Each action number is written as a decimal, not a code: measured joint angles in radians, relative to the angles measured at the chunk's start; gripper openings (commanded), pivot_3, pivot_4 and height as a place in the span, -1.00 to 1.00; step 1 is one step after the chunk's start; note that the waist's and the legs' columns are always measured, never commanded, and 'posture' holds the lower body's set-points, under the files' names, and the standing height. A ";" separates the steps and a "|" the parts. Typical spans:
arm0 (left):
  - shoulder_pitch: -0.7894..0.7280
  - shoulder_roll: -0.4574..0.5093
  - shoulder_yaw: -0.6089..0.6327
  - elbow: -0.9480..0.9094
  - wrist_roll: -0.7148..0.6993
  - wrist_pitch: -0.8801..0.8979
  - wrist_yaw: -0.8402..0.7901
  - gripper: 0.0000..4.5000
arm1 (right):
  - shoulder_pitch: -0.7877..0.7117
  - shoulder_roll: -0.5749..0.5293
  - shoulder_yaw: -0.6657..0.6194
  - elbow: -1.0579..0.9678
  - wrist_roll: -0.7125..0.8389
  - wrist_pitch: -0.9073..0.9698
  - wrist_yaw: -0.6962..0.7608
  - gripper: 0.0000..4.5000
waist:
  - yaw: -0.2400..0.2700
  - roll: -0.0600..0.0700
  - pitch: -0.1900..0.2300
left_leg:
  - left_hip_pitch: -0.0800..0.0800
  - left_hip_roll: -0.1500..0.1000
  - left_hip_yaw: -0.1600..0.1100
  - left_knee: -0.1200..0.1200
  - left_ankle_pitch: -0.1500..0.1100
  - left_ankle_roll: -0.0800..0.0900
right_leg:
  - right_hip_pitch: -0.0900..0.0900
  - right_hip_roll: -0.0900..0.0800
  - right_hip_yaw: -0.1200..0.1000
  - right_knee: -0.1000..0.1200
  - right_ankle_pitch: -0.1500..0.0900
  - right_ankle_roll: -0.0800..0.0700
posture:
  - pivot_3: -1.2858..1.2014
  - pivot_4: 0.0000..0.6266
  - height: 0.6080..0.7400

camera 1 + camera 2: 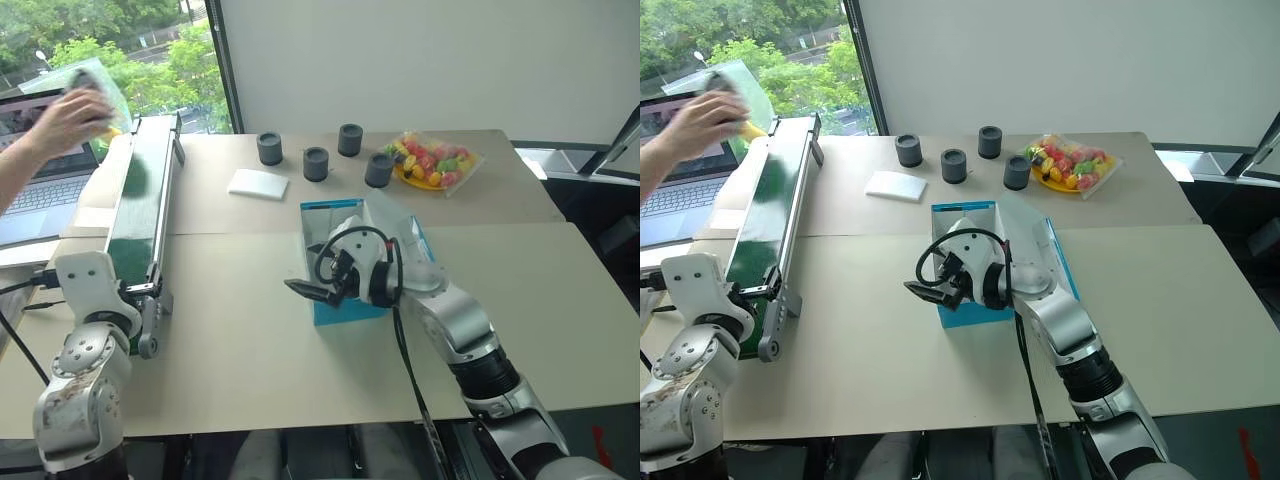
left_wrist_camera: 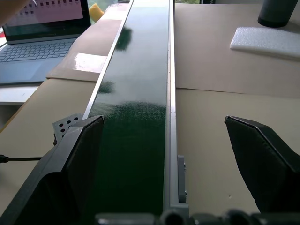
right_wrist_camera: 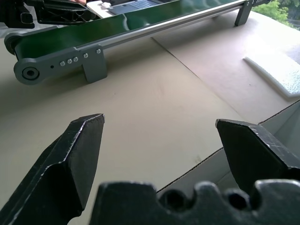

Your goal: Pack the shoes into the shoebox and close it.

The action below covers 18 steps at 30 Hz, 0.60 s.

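The bright blue shoebox [image 1: 347, 308] lies at the middle of the table, and its top looks pale between blue edges. My right hand covers much of it, so I cannot tell how the lid stands. My right gripper [image 1: 306, 290] hangs just off the box's near left corner, pointing left. Its fingers [image 3: 80, 154] are spread wide with nothing between them. My left gripper [image 2: 164, 164] is at the near end of the green conveyor belt [image 2: 138, 84], fingers [image 2: 70, 173] wide apart and empty.
The conveyor [image 1: 140, 200] runs along the table's left side. Beyond it are a laptop [image 1: 40, 190] and a person's hand [image 1: 65, 120] holding something dark. Several grey cups [image 1: 316, 162], a white pad [image 1: 258, 183] and a bag of colourful sweets [image 1: 432, 160] sit at the back.
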 measured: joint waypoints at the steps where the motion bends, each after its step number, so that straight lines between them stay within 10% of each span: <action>1: -0.004 0.003 0.000 0.012 0.003 -0.003 0.000 0.96 | 0.000 -0.003 0.010 0.007 -0.009 -0.003 0.002 1.00 | 0.000 0.000 0.000 | 0.000 0.000 0.000 0.000 0.000 0.000 | 0.000 0.000 0.000 0.000 0.000 0.000 | 0.03 -0.52 1.00; 18: -0.024 0.031 -0.006 0.063 0.028 -0.010 -0.008 0.96 | 0.017 0.104 0.005 0.040 -0.059 0.028 -0.083 1.00 | -0.003 0.000 0.000 | 0.000 0.000 -0.002 0.000 0.000 0.000 | -0.001 0.000 0.001 0.001 0.000 0.000 | 0.03 -0.52 1.00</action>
